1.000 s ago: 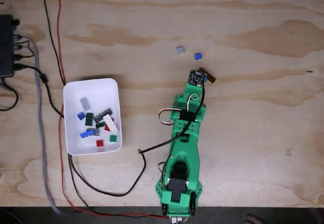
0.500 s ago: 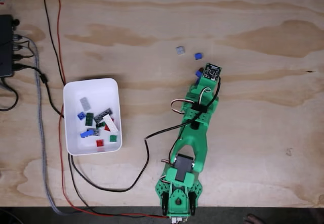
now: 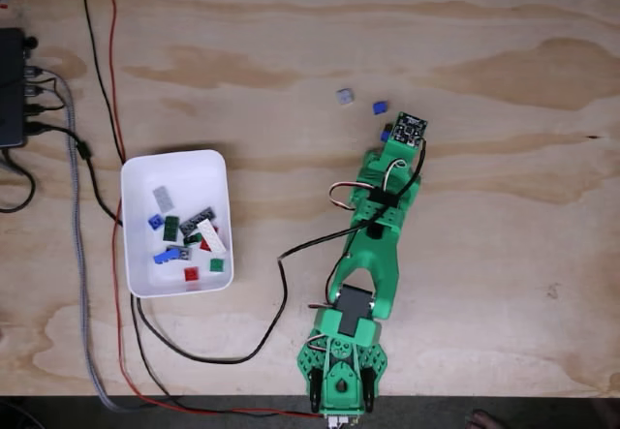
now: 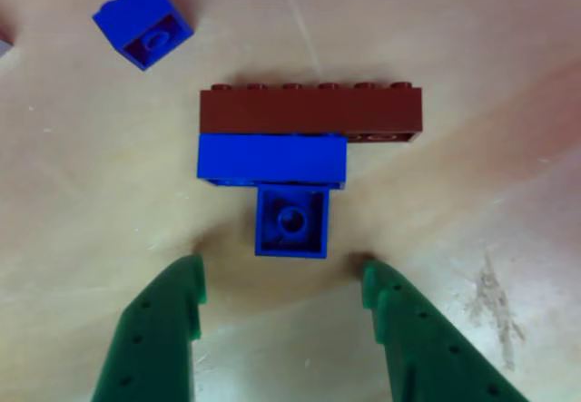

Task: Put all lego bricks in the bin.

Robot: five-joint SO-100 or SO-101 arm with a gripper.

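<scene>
— How many lego bricks can you count on the bare wood?

— In the close other view you have four: one long brown brick (image 4: 310,111), one shorter blue brick (image 4: 271,159) and two small blue bricks (image 4: 290,221) (image 4: 142,23).

— And in the fixed view?

— You get one grey brick (image 3: 344,96) and two blue bricks (image 3: 380,107) out on the table, one white bin (image 3: 174,165), and roughly ten bricks (image 3: 184,235) inside it; they overlap, so your count stays approximate.
</scene>
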